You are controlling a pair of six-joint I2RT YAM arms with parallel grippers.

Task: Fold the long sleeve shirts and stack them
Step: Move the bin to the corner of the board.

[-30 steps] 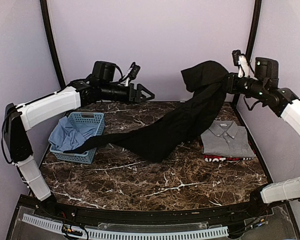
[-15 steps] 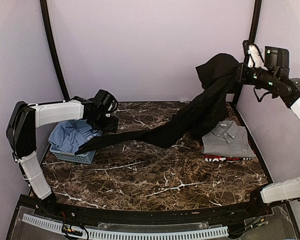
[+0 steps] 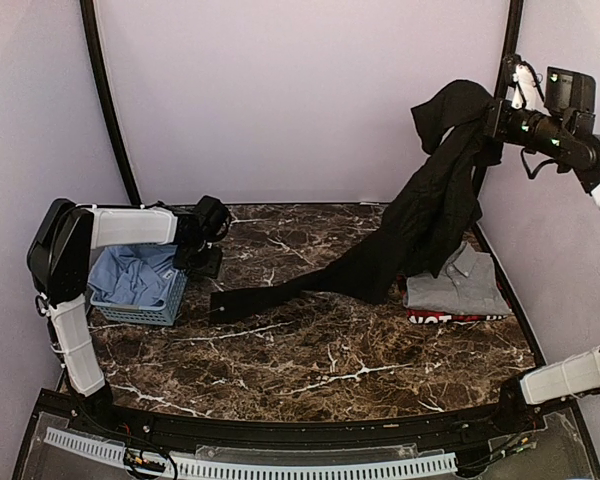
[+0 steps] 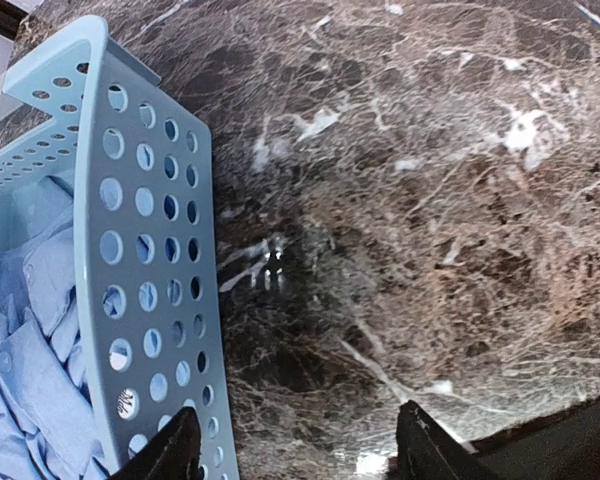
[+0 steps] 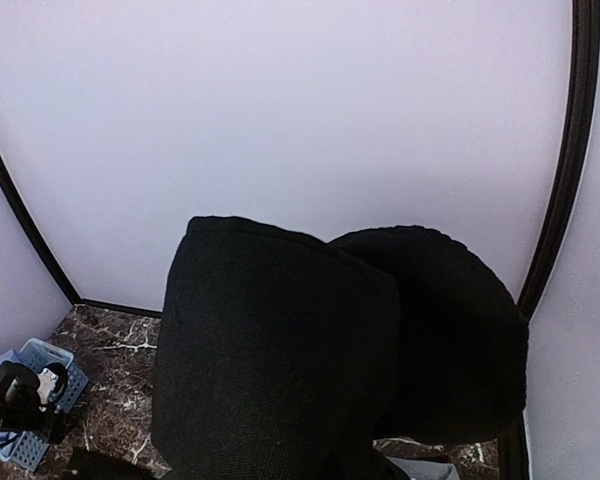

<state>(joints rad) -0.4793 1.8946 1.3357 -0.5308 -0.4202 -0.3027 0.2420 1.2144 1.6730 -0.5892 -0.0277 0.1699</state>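
High in the back right corner, my right fingers (image 3: 492,116) are clamped shut on the black shirt (image 3: 425,215). A bunch of its cloth humps over them, so my right wrist camera sees black fabric in the middle, with much of the wall around it. From that grip the shirt hangs down in a long slant. Its lower part reaches the worktop (image 3: 310,355), and one sleeve lies stretched across the marble toward the left. The sleeve's end is near the basket (image 3: 130,312) but apart from it.

Seen from above, some of the hanging cloth covers the left edge of the grey shirt (image 3: 460,285); whether it touches I cannot tell. The grey shirt lies folded on the right side of the worktop, collar toward the back. It rests on a red-edged shirt (image 3: 435,318) whose white lettering peeks out at the front.

My left fingers (image 4: 298,415) are low over the worktop, just beside the basket's right wall. They are spread apart with nothing between them, and only bare marble shows in the gap. The basket sits at the left side and holds crumpled light-blue cloth (image 3: 130,272).
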